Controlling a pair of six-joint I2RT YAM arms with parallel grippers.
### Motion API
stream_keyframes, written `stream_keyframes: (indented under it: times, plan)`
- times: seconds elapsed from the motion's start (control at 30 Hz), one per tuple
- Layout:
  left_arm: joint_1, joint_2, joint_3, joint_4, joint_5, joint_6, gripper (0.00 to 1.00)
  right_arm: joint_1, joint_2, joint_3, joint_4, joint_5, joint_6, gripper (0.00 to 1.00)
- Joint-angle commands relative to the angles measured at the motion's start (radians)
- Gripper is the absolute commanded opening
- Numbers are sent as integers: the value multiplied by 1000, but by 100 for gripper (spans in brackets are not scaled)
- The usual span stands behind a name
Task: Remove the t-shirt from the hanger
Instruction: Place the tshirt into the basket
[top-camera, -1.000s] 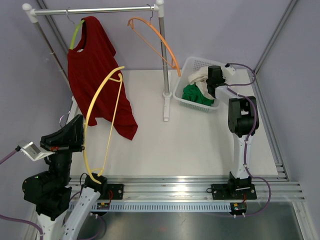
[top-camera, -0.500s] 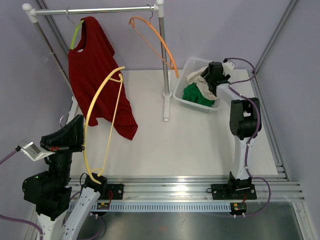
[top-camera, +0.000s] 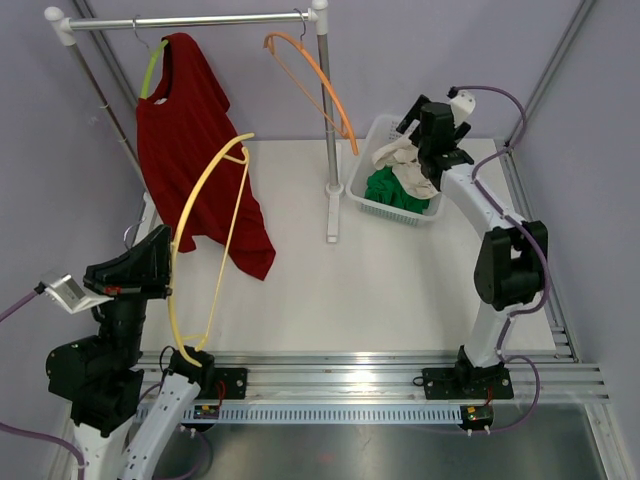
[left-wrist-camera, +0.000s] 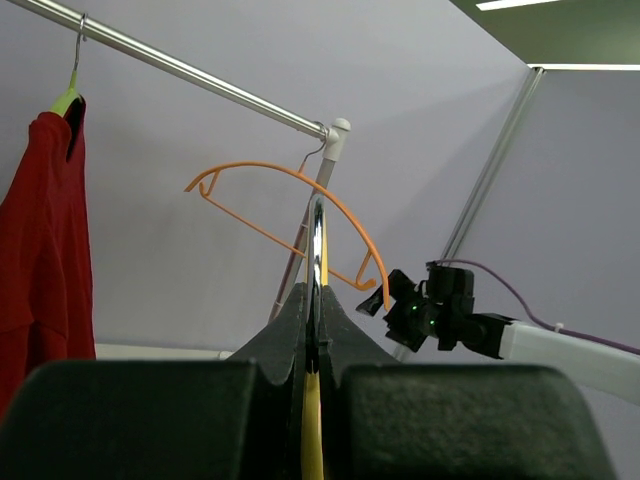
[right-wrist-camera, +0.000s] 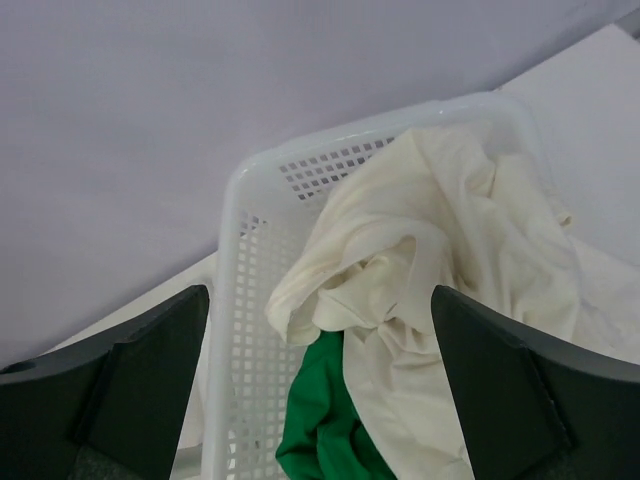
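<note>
We are looking at the red t-shirt (top-camera: 195, 150), which is hanging on a green hanger (top-camera: 152, 70) from the rail (top-camera: 200, 20) over the far left corner of the worktop (top-camera: 350, 290). Its hem is drooping down toward the middle of the worktop. The left gripper (left-wrist-camera: 317, 300) is hovering off the near left corner, and its fingers are pressing together on a bare yellow hanger (top-camera: 171, 300). That hanger's long arc is sweeping up from the near edge and across the front of the red t-shirt. An orange hanger (left-wrist-camera: 265, 165) is dangling bare from the right end of the rail, beside the upright post near the middle of the far edge. At the far right corner, the right gripper (right-wrist-camera: 320, 300) is hovering above a white basket (right-wrist-camera: 232, 230). Its fingers are spread wide apart and are gripping nothing. A cream t-shirt (right-wrist-camera: 450, 220) is lying crumpled in the basket, draping over a green garment (right-wrist-camera: 320, 420) beneath it.
</note>
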Motion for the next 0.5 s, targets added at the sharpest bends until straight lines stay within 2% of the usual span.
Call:
stream_keyframes:
  times: [0.0, 0.33, 0.47]
  plan:
    - [4, 51, 49, 15, 8, 8, 0, -1, -143, -60, 40, 2, -48, 100]
    - [4, 196, 143, -121, -113, 50, 0, 3, -495, -368, 149, -38, -99, 100]
    - [4, 354, 192, -118, -155, 75, 0, 3, -608, -438, 146, -69, -125, 100]
